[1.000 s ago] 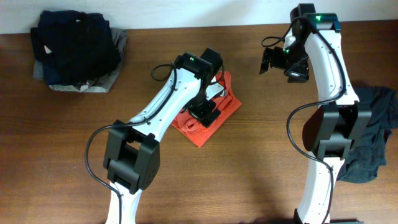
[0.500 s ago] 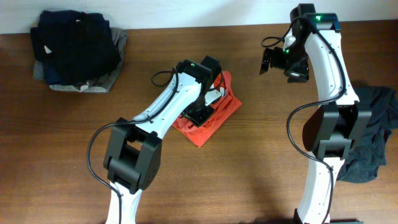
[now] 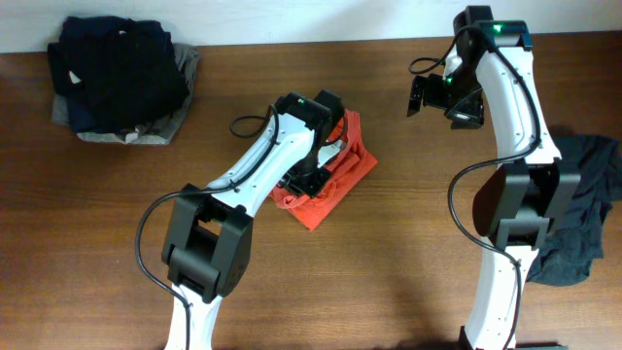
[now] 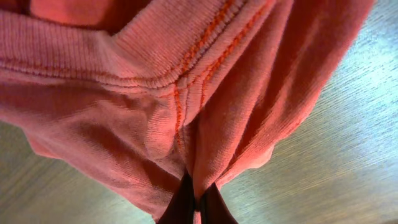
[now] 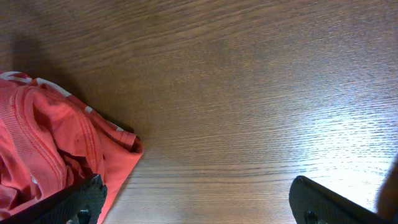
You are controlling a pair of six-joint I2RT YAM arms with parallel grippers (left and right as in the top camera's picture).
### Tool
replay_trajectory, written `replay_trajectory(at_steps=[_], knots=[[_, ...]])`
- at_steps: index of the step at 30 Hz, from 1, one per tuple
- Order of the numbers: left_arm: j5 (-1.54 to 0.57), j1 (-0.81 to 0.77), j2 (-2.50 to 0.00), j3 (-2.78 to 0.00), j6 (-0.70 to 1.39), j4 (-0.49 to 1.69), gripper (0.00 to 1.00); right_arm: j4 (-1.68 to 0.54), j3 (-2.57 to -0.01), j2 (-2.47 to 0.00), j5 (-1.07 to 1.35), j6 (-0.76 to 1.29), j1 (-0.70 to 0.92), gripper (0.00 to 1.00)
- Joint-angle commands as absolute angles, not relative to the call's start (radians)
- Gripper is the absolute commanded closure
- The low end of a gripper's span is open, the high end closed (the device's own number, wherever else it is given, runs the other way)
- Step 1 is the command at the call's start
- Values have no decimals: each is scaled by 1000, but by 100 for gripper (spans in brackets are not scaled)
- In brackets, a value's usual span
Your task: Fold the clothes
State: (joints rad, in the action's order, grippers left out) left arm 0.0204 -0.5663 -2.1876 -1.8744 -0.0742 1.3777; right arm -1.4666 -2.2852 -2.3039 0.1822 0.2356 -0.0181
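A crumpled red-orange garment [image 3: 330, 185] lies bunched in the middle of the wooden table. My left gripper [image 3: 309, 178] is down on it, shut on a pinched fold of the red cloth [image 4: 186, 124], which fills the left wrist view; the dark fingertips [image 4: 181, 202] press together at the bottom edge with fabric between them. My right gripper [image 3: 435, 94] hovers open above bare wood at the back right, its two fingers [image 5: 84, 198] wide apart, the red garment [image 5: 43, 143] off to its left.
A pile of dark folded clothes [image 3: 121, 73] on a grey piece sits at the back left corner. A dark crumpled garment [image 3: 583, 209] lies at the right edge, behind the right arm's base.
The left gripper has closed from wide open onto a fold of the red garment and shifted slightly left. The right arm has not moved.
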Motion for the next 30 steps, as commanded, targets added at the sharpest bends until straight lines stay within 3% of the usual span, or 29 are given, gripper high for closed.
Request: replay_trajectory(at_steps=[1,24,27,30], knots=[[33,-565,-2158,-1867,-9,1385,99,-1469,-2294,-2301,171,236,-12,1],[-224,-625,-2068,-1867,-7,1552,98,-1463,-2294,-2301,173,236,-12,1],[-270,-641,-2068,-1867,-8,1526,87,-1463,-2294,-2301,173,236,-12,1],[-274,-664,-2068,-1867,-8,1509,61,-1463,-2294,-2301,173,236,-12,1]])
